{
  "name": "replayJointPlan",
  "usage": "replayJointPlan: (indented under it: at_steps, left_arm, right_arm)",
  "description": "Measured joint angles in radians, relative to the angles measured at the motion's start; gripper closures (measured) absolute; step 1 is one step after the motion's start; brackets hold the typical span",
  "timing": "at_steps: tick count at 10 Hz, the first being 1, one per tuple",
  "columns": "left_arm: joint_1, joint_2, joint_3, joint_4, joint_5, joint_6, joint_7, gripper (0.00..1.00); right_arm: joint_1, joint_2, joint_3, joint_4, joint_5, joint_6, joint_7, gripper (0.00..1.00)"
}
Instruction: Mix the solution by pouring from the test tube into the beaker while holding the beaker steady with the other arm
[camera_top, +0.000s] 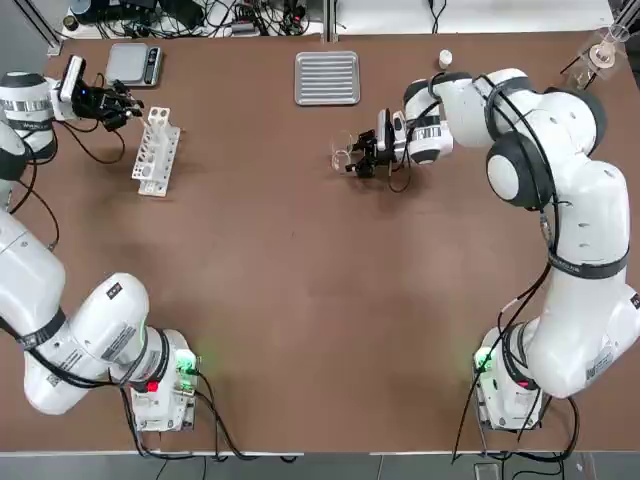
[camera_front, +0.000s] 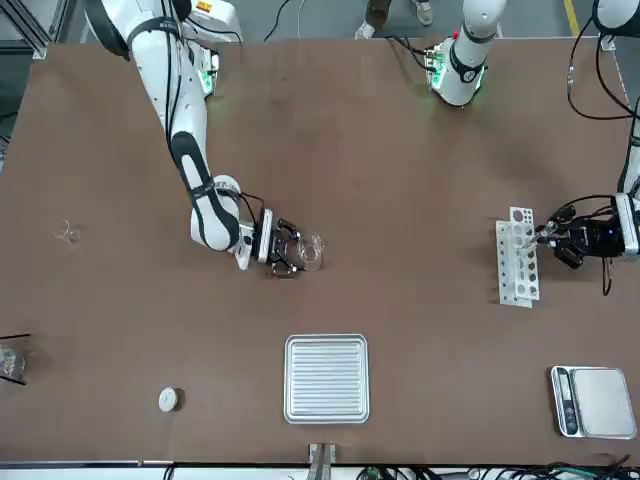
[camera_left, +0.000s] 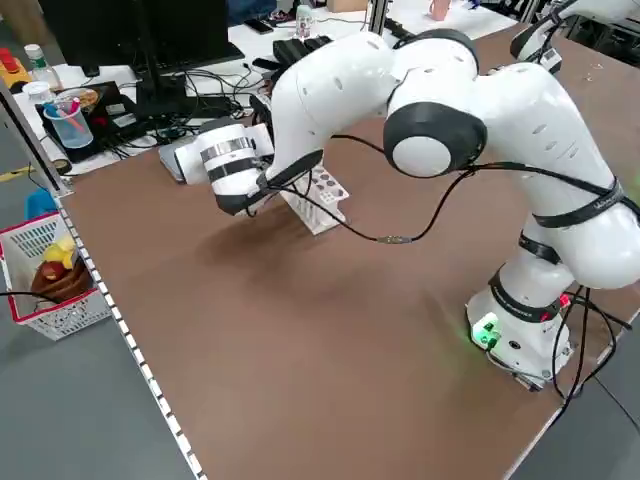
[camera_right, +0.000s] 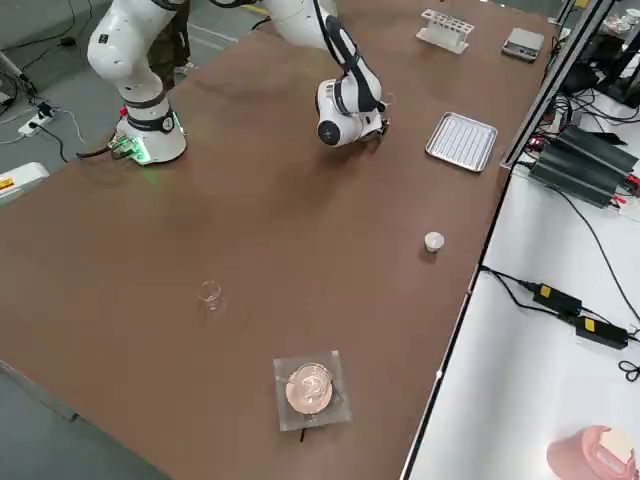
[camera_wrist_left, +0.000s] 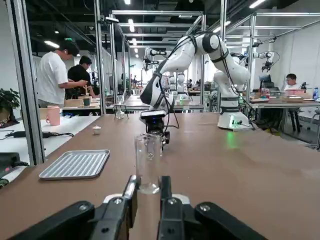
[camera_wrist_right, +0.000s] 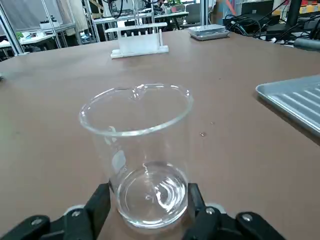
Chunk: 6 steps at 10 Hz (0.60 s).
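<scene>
Brown tabletop (camera_top: 300, 300) stretches across the scene, and we see two white robot arms reaching over it from the near side. Our left arm (camera_top: 85, 330) extends to the far left; our right arm (camera_top: 585, 260) reaches toward the far side, right of centre. We see a ribbed metal tray (camera_top: 327, 79) lying far, near the middle. A white multi-hole rack (camera_top: 157, 152) stands far left, with a flat scale (camera_top: 134, 65) beyond it. At the far right sits a glass flask on a stand (camera_top: 603, 54).

Our right gripper (camera_wrist_right: 149, 192) is closed around the clear beaker (camera_wrist_right: 142, 155), rim upward, well apart from the rack. Our left gripper (camera_wrist_left: 150, 184), just beside the rack, has its fingers pinched on the clear glass test tube (camera_wrist_left: 148, 162). We cannot tell whether either glass holds liquid. Smallest is a white cap (camera_top: 445, 59), far and right of the tray.
</scene>
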Motion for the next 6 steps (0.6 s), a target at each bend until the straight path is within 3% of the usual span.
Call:
replayJointPlan:
  at_steps: [6]
  left_arm:
    - [-0.003,-0.031,-0.021,0.004,-0.008,0.010,-0.031,0.79]
  right_arm:
    - [0.000,0.000,0.000,0.000,0.000,0.000,0.000,0.31]
